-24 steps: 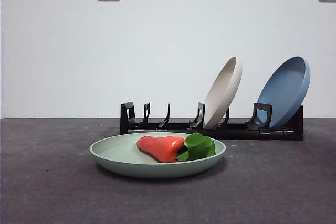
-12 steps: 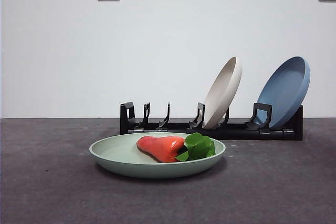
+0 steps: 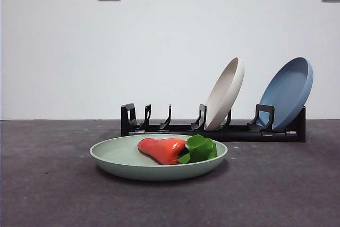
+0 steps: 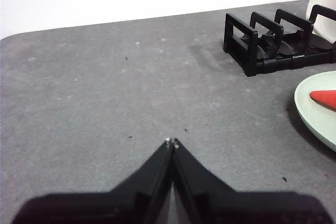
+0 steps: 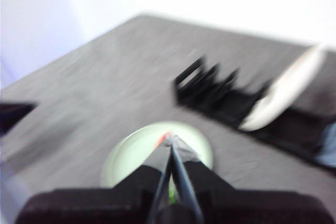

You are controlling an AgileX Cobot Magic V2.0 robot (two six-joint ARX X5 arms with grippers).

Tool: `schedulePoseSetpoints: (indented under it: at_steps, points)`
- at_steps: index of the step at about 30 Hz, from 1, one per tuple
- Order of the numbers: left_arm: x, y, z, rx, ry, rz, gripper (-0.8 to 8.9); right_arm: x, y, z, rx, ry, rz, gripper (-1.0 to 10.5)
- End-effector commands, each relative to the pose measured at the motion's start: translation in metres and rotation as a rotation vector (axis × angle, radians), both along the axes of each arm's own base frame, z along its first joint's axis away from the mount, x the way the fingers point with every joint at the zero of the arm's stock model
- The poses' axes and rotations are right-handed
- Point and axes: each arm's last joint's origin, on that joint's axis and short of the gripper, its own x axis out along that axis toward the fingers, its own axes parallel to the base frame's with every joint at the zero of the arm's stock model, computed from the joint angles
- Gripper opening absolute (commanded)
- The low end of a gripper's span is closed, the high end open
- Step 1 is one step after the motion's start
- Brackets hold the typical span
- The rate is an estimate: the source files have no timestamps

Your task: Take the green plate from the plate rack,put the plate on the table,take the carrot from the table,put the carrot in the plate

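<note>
Carrot (image 3: 162, 150) lies inside the green plate (image 3: 114, 155), its red-orange body toward 9 o'clock and its green leaves (image 3: 201, 148) toward 3 o'clock in the front view. The plate rests flat on the dark grey counter (image 3: 48, 184), in front of the black plate rack (image 3: 159, 127). In the rack, a cream-beige plate (image 3: 225, 94) and a blue plate (image 3: 289, 92) stand leaning in their slots; the slots at the 9 o'clock end are free.

By my judgement all steps of the task are done: the plate is out of the rack, it sits on the counter, and the carrot is in it.

The right gripper (image 5: 171, 141) is up above the plate, its jaws closed together and holding nothing; this view is blurred, so the arm seems to be in motion. The left gripper (image 4: 171, 141) hovers over bare counter, well apart from the plate at its 3 o'clock side, jaws also closed and empty.

The next move calls only for both arms to keep away from the plate and go to rest, without touching the rack.
</note>
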Motion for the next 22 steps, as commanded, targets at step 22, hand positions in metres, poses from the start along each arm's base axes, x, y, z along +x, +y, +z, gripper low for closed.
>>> schedulePoseSetpoints:
  at_steps: [22]
  points:
    - [0.001,0.000,-0.004,-0.004,0.005,0.004,-0.03,-0.008,-0.028,-0.197,0.121,-0.127,-0.407,0.0]
